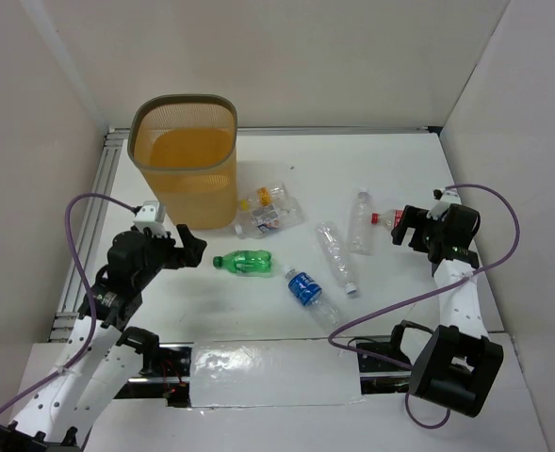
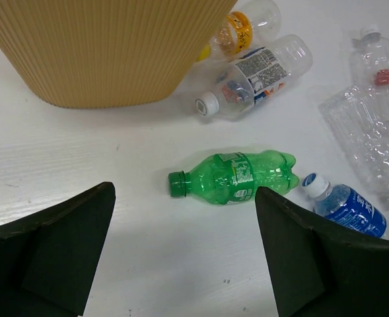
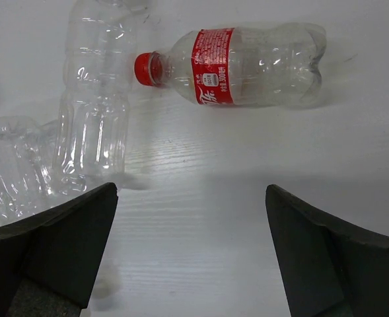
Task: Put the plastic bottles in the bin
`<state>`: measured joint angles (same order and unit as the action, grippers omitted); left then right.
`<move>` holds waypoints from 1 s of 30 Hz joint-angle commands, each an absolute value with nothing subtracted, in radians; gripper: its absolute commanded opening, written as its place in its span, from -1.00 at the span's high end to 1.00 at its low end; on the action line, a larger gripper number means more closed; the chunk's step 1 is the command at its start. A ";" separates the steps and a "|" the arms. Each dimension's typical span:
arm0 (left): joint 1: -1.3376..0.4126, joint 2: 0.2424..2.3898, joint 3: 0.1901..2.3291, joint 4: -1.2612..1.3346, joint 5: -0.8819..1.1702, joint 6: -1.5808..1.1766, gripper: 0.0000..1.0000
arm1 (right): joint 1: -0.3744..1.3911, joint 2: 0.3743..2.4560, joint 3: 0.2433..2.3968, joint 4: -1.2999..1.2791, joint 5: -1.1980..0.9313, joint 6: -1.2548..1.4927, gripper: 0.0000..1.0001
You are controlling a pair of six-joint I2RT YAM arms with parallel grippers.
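Note:
The orange-yellow mesh bin (image 1: 185, 160) stands at the back left; its wall fills the top of the left wrist view (image 2: 108, 53). A green bottle (image 1: 244, 263) lies in front of it, with a blue-label bottle (image 1: 308, 290) to its right. My left gripper (image 1: 192, 243) is open and empty, just left of the green bottle (image 2: 237, 177), whose cap points toward it. My right gripper (image 1: 401, 226) is open and empty, just short of a clear bottle with red cap and red label (image 3: 247, 56). In the top view only its red cap (image 1: 379, 218), neck and a strip of its label show.
Two clear bottles lie beside the bin's right base, one orange-labelled (image 1: 263, 198) and one white-capped (image 1: 272, 219). Two clear crushed bottles (image 1: 336, 256) (image 1: 360, 224) lie mid-table, left of the right gripper. White walls enclose the table; an aluminium rail (image 1: 87, 235) runs along the left edge.

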<state>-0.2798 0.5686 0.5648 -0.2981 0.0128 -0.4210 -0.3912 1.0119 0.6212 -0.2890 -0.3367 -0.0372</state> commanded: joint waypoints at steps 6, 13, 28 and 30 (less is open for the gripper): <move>-0.316 0.552 0.572 -0.224 0.101 -0.394 -0.93 | -0.397 0.968 0.643 -0.258 -0.486 -0.116 -1.00; -0.357 0.590 0.563 -0.175 0.182 -0.376 -0.43 | -0.397 0.968 0.675 -0.374 -0.612 -0.354 -1.00; -0.655 0.919 0.673 -0.213 0.088 -0.060 -0.93 | -0.169 0.974 0.703 -0.638 -0.775 -0.945 -1.00; -0.686 0.943 0.683 -0.186 0.034 0.025 -0.98 | -0.141 0.963 0.692 -0.629 -0.773 -0.936 -1.00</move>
